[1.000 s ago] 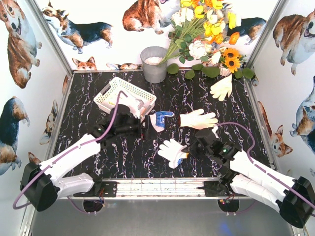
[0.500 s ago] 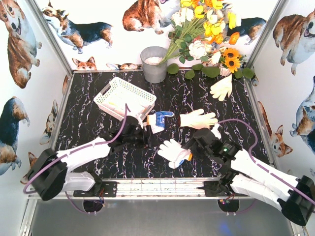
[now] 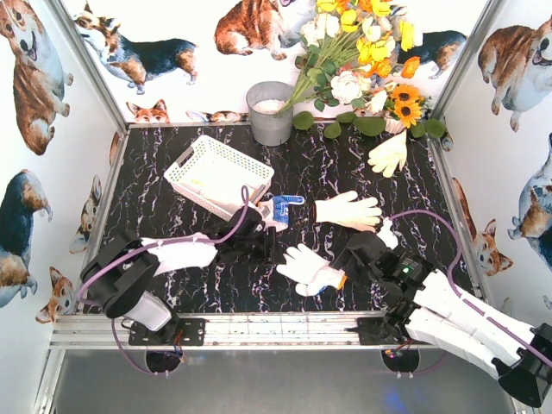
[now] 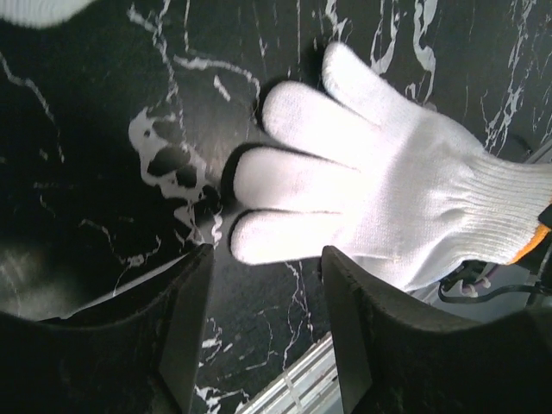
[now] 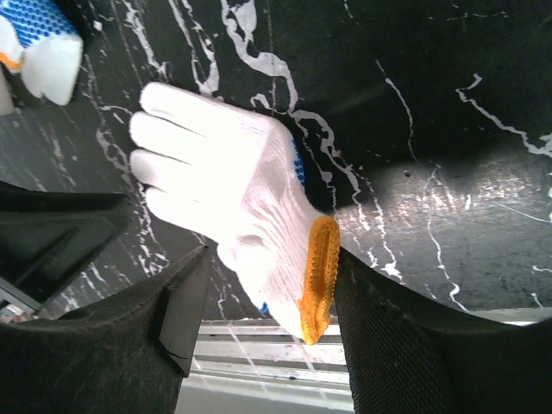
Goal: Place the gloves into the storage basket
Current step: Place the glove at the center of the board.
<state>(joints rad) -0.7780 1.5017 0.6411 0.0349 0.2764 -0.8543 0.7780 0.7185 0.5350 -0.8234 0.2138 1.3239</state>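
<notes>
Left fingers [image 4: 185, 336] stand moderately apart and hold nothing. Between them only the dark marbled surface [image 4: 86, 103] shows, and the fingertips of the white glove [image 4: 388, 207] lie just ahead of the gap. Right fingers [image 5: 177, 319] are also open (a wide gap, no clamping to see). The orange cuff of this same glove lies between them, close against one finger, while the other finger is clear of it. Whether the cuff touches that first finger, I cannot tell.

From above, the storage basket [image 3: 241, 155] sits on the surface turned at an angle. Something pale lies inside it, too unclear to name. The white glove lies flat outside the basket, toward the arms and to the right of its near corner. The blue-and-white glove [image 3: 280, 210] lies just beside that same corner, also outside. One cream glove [image 3: 345, 210] lies further right of the basket, well apart from it. Another cream glove [image 3: 390, 153] lies much further right of the basket, about level with its far side. The grey bucket [image 3: 270, 112] stands just behind the basket's far right corner.
</notes>
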